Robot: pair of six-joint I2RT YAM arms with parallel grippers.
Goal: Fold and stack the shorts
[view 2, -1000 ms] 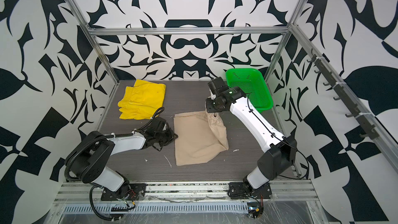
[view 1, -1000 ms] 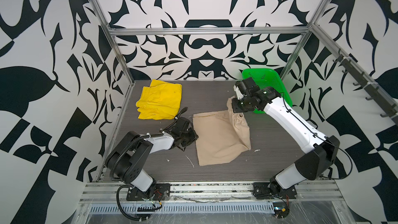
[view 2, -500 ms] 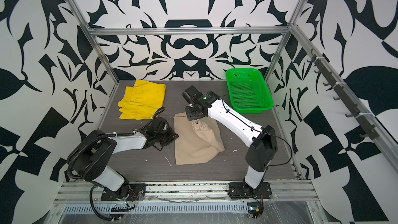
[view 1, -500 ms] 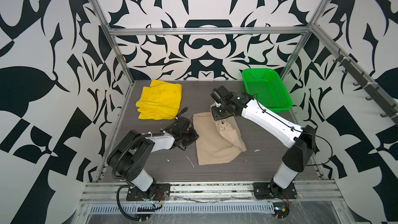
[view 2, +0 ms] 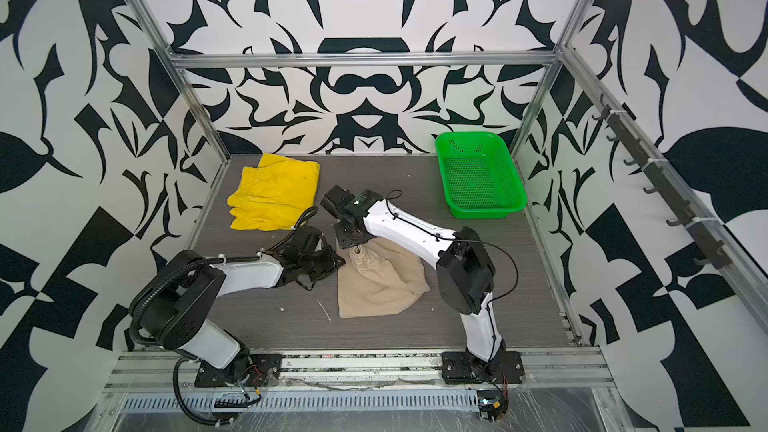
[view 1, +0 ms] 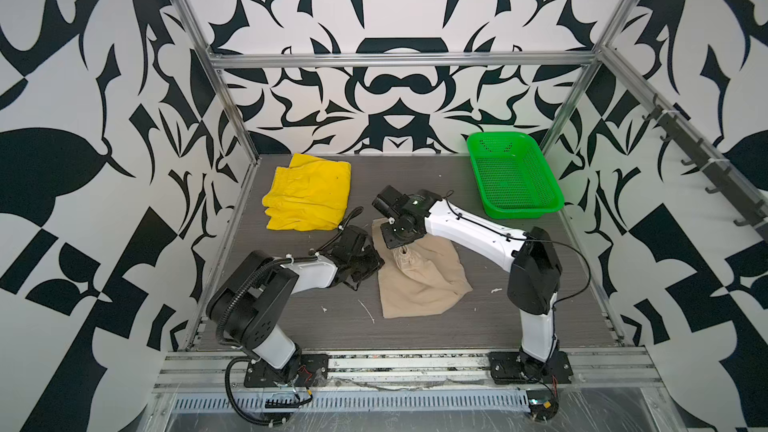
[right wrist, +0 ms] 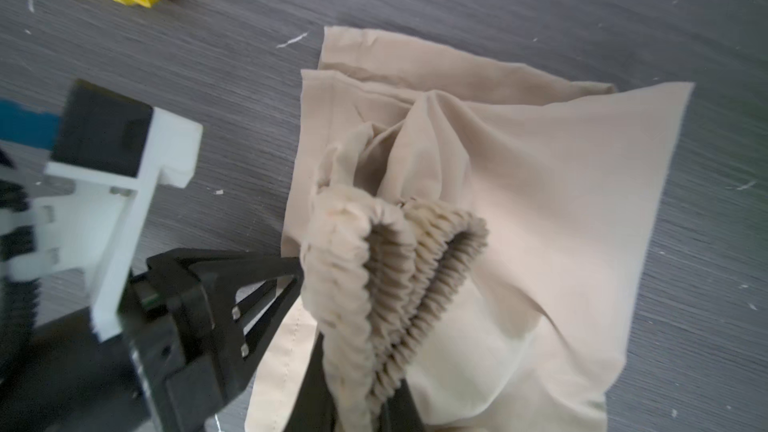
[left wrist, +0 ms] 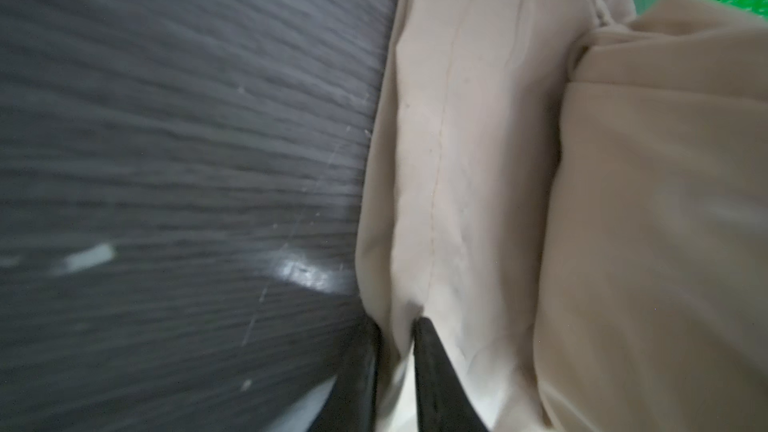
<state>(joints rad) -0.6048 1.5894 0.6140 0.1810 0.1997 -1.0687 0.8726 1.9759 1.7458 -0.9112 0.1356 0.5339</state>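
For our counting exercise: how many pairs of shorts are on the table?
2. The yellow shorts lie at the back left of the table; the beige shorts lie mid-table, held by the left tool and right tool. None seem hidden.

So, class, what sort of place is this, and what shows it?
Most likely a robot lab cell, not a home: an aluminium frame with patterned walls encloses the table, and a left arm and right arm are bolted to a rail at its front.
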